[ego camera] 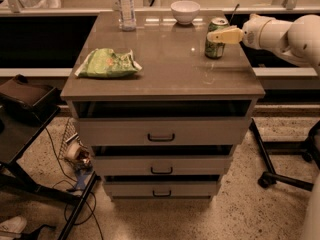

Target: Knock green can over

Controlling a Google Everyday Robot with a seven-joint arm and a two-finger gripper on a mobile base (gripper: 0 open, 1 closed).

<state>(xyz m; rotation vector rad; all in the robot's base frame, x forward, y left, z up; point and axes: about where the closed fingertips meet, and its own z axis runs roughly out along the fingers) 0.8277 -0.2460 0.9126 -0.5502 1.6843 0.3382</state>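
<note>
The green can (pixel 215 45) stands upright near the right edge of the cabinet top (pixel 165 64), with its silver top showing. My gripper (pixel 214 35) comes in from the right on a white arm. Its pale fingertips reach over the can's upper part and seem to touch it near the rim.
A light-green snack bag (pixel 107 63) lies at the left of the top. A clear plastic bottle (pixel 126 7) stands at the back left and a white bowl (pixel 185 11) at the back middle. The cabinet has three drawers (pixel 161 132). A chair base (pixel 285 169) stands on the floor at right.
</note>
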